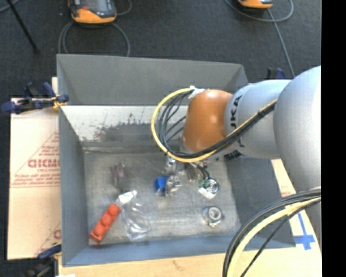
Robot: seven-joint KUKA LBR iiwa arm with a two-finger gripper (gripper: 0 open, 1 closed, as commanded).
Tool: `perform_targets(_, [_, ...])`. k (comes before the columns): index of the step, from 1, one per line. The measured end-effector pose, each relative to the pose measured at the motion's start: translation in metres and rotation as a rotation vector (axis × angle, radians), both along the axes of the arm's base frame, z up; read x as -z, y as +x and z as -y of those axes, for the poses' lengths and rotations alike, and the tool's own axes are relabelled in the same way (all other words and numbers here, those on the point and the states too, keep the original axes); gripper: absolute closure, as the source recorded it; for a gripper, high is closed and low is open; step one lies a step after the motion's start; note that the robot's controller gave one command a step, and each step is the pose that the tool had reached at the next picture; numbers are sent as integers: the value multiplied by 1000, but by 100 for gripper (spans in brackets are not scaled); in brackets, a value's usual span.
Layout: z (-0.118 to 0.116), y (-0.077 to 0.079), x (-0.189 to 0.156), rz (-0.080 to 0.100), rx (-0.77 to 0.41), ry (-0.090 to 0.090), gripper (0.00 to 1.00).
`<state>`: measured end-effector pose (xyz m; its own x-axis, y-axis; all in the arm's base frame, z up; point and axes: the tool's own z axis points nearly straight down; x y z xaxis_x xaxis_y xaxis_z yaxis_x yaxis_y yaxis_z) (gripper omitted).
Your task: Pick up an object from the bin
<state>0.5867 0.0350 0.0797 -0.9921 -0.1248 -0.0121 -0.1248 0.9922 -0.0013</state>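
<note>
A robotics lab, folks: a big grey industrial arm [281, 119] reaches in from 3 o'clock, with an orange cover [205, 119] on its wrist and yellow-and-black cables [159, 116] looped round it. Below it sits a grey metal bin [148, 81] of small odds and ends. The bin stands on pale cardboard, with orange-and-grey equipment [93, 12] and loose leads [280, 40] up at 12 o'clock.

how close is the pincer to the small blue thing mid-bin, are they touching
Cannot tell. In the camera view the pincer sits right beside the small blue thing, but neither contact nor a gap shows plainly.
</note>
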Motion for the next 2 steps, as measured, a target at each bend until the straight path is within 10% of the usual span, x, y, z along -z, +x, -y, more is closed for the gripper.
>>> perform_targets(1, [-10,-33,1,19,-102,-3,100])
perform_targets(2, [28,-22,-191,1,-329,-5,100])
